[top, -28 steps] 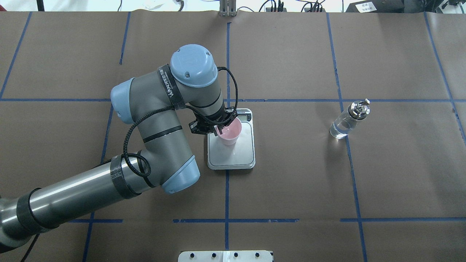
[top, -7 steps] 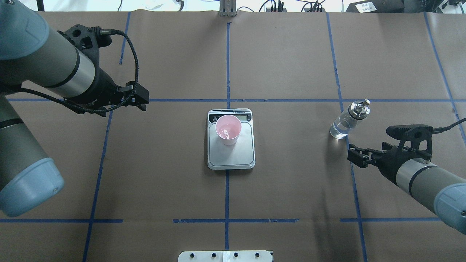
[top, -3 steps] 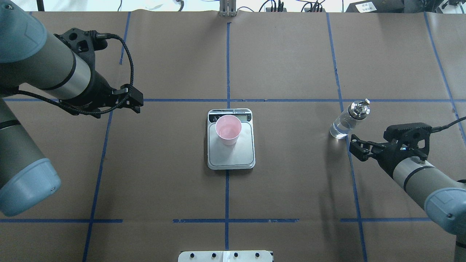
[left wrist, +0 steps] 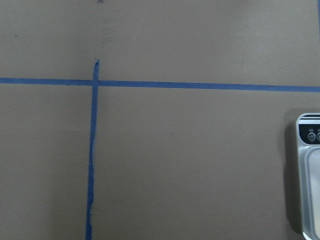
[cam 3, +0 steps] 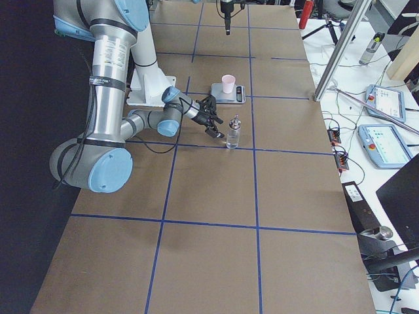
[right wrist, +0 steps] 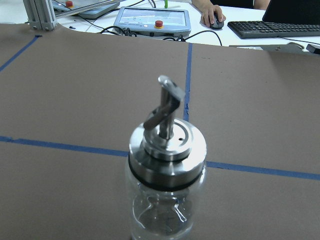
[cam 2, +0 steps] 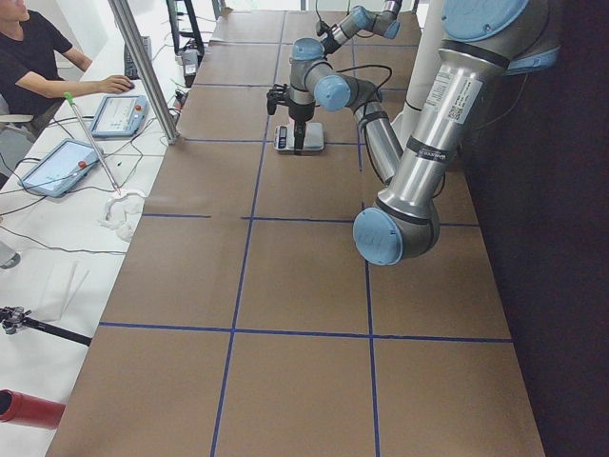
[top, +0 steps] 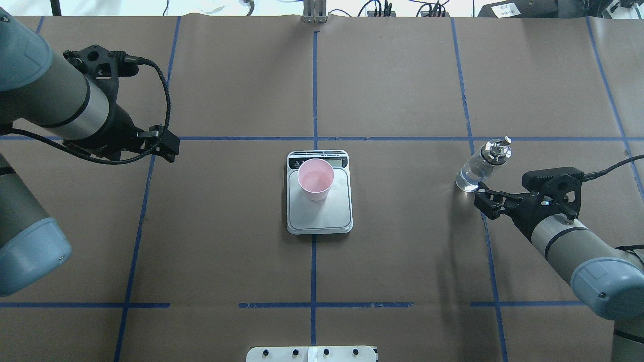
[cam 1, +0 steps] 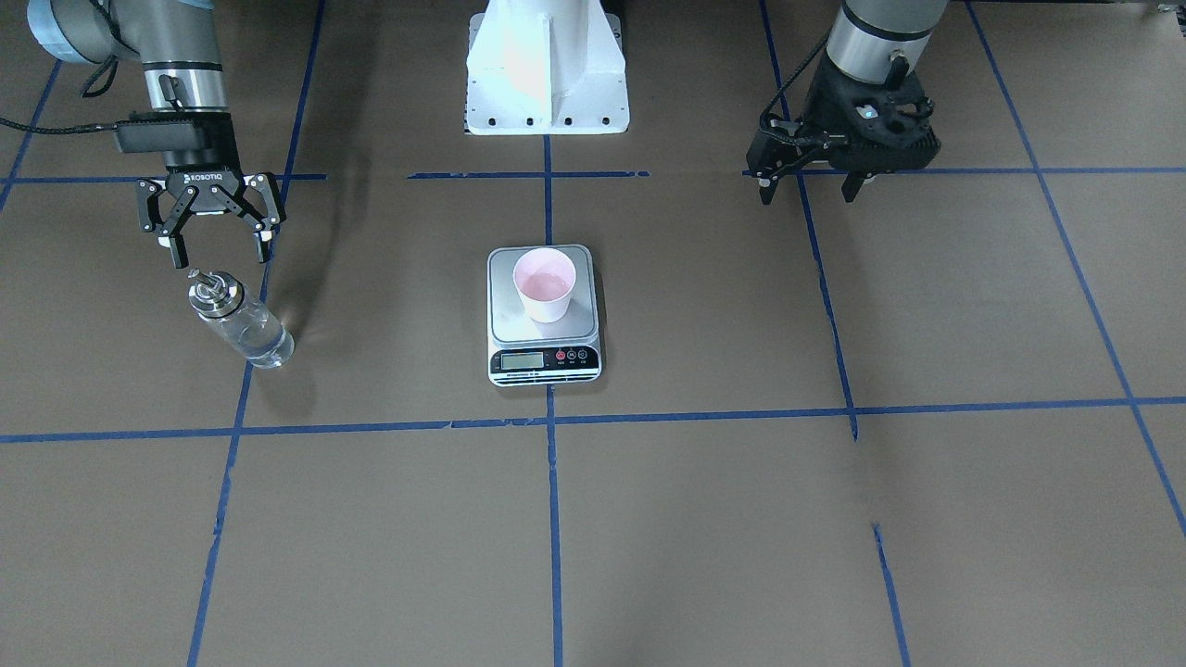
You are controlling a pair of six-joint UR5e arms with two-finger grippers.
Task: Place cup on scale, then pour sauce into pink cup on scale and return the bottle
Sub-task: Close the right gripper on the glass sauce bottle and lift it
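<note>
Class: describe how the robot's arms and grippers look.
The left arm and right arm are grey tubes with pale blue joint caps and silver wrist bands. The left gripper and right gripper are black, two-fingered; the right one reads ROBOTIQ in white. A black braided cable loops beside the left wrist.

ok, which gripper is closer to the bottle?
The right gripper, open just short of the bottle; the left gripper hangs far beyond the scale.
</note>
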